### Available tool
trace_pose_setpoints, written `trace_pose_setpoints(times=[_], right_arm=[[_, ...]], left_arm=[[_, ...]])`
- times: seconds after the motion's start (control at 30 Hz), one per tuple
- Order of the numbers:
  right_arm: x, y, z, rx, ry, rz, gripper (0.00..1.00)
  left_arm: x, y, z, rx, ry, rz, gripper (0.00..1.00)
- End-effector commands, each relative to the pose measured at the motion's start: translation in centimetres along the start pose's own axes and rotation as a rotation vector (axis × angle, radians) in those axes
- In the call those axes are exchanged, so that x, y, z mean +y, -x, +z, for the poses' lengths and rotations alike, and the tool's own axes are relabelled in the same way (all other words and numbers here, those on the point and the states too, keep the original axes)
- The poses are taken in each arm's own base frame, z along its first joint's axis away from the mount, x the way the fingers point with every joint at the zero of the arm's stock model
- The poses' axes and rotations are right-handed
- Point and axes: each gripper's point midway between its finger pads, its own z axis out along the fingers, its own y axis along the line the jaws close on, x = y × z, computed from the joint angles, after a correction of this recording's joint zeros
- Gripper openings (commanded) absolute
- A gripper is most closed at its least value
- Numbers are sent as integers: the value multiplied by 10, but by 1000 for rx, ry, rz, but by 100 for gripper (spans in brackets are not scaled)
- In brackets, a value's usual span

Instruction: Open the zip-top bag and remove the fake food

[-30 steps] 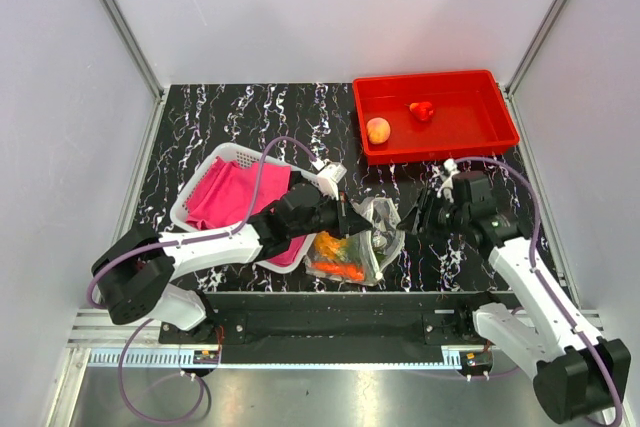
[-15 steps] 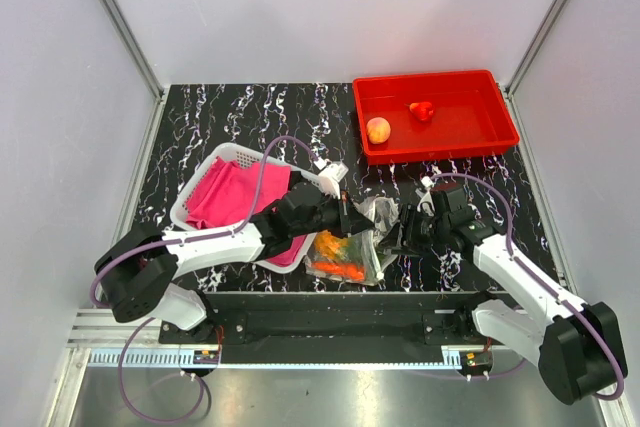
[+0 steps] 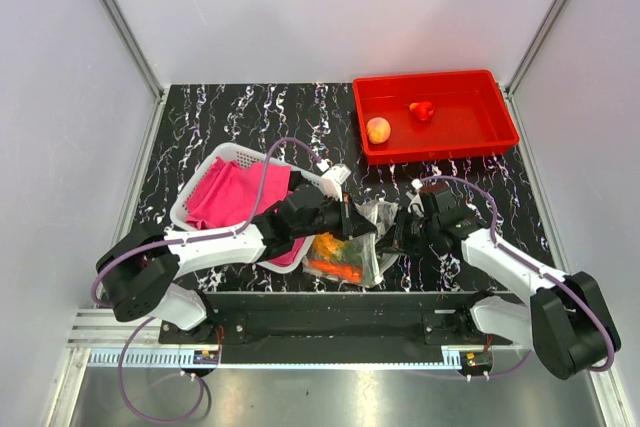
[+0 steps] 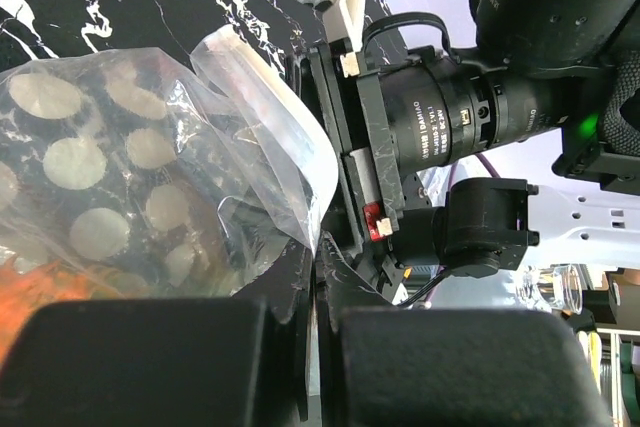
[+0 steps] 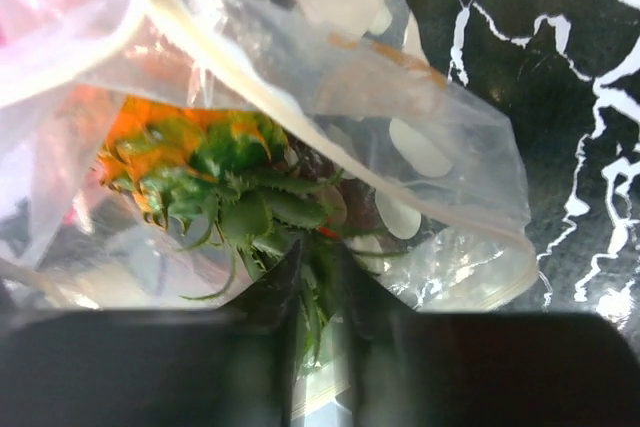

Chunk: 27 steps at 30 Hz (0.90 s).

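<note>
The zip-top bag (image 3: 348,247) lies near the front edge, dotted and clear, its mouth facing right. My left gripper (image 3: 352,219) is shut on the bag's upper lip (image 4: 300,162); the plastic runs down between its closed jaws (image 4: 318,262). My right gripper (image 3: 397,237) reaches into the mouth. Its fingers (image 5: 320,272) are shut on the green crown (image 5: 255,209) of the orange pineapple (image 5: 165,147), with leaves pinched between them. The white zip strip (image 5: 225,62) arches over the fruit. More orange fake food (image 3: 340,269) shows through the bag. A peach (image 3: 378,130) and a red piece (image 3: 422,110) lie in the red tray (image 3: 500,107).
A white mesh basket (image 3: 232,159) with pink cloth (image 3: 225,197) sits at the left, under my left forearm. The red tray stands at the back right. In the left wrist view the right arm's wrist camera (image 4: 440,122) is very near the bag's lip.
My right gripper has moved left into the bag's mouth and its jaws have narrowed onto the pineapple's crown. The left gripper keeps its hold on the lip.
</note>
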Motion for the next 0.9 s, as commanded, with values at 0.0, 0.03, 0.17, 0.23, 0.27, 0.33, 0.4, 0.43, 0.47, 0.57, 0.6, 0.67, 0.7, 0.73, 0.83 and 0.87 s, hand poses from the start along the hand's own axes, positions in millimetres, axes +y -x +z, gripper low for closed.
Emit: trace_pose_setpoints(times=[0.0,0.03,0.17,0.23,0.27,0.33,0.4,0.43,0.47,0.57,0.6,0.67,0.7,0.73,0.83,0.87], right_arm=[[8,14,-1,-57,5,-46,5],[8,17,-2,-73,-7,-49,0],[13,25,-20,-132,-37,-91,0],[22,36,-33,-183,-50,-119,0],[23,34,-41,-189,-63,-123,0],[33,43,-57,-241,-74,-157,0],[43,47,-74,-276,-76,-185,0],[46,48,-79,-288,-79,-193,0],[47,47,-84,-291,-84,-192,0],[56,49,-97,-306,-83,-215,0],[61,52,-103,-325,-82,-223,0],[63,53,-111,-344,-91,-246,0],[66,59,-117,-377,-94,-261,0],[69,62,-120,-395,-88,-271,0],[81,72,-128,-418,-87,-311,0],[82,74,-132,-426,-99,-328,0]], left_arm=[[-30,24,5,-65,-92,28,0],[-29,24,5,-65,-90,26,0],[-24,19,3,-59,-78,23,0],[-22,18,1,-61,-71,25,0],[-21,19,1,-65,-68,25,0],[-19,18,-2,-67,-56,30,0],[-16,17,-2,-64,-44,35,0],[-16,17,-3,-62,-42,42,0],[-13,17,-3,-63,-29,43,0],[-12,17,-2,-67,-24,43,0],[-11,17,-2,-66,-21,40,0],[-11,17,-3,-70,-23,39,0],[-12,18,-3,-68,-26,40,0],[-12,18,-1,-66,-26,39,0],[-12,16,1,-57,-29,39,0],[-12,16,2,-56,-29,39,0]])
